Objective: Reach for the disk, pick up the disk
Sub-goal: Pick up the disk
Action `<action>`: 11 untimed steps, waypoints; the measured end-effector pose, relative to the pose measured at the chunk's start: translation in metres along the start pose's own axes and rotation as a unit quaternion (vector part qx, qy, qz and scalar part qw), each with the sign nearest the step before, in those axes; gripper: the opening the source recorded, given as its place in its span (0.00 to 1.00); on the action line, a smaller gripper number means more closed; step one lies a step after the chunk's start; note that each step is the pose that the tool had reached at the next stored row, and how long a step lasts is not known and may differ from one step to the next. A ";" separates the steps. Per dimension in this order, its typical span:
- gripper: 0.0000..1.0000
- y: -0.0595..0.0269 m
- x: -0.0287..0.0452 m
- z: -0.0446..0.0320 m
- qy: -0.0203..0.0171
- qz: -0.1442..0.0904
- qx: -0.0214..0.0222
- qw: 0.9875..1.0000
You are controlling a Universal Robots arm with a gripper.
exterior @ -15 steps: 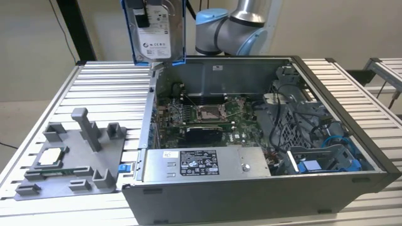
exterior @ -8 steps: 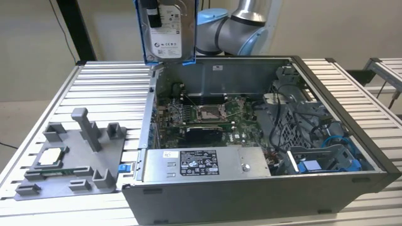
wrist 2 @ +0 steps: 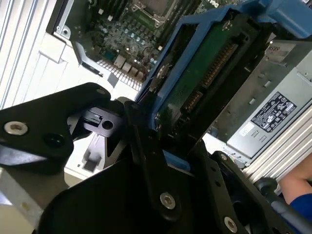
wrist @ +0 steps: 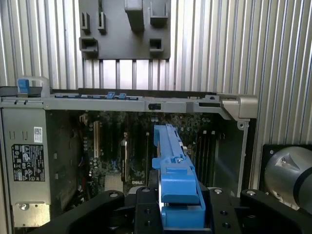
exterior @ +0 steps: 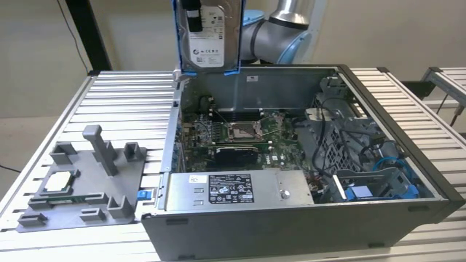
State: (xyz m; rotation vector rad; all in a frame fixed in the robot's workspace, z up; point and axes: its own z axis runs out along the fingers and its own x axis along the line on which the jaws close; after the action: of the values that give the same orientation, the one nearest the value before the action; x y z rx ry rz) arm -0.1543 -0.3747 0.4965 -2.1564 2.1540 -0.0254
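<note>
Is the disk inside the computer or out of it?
Out: the disk hangs upright above the open case, held by the gripper.

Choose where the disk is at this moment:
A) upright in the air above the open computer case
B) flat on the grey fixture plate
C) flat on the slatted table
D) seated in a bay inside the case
A: in the exterior view the disk hangs upright above the open computer case, and in the first wrist view the pincer is shut on its blue rails.
</note>
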 end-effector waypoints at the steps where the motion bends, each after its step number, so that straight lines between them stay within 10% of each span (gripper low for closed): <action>1: 0.00 -0.0033 0.0000 0.0003 0.000 0.000 0.000 1.000; 11: 0.00 -0.0308 0.0001 0.0025 0.000 0.000 0.000 1.000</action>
State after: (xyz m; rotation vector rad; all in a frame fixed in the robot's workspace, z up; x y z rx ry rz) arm -0.1234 -0.3747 0.4965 -2.1567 2.1544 -0.0245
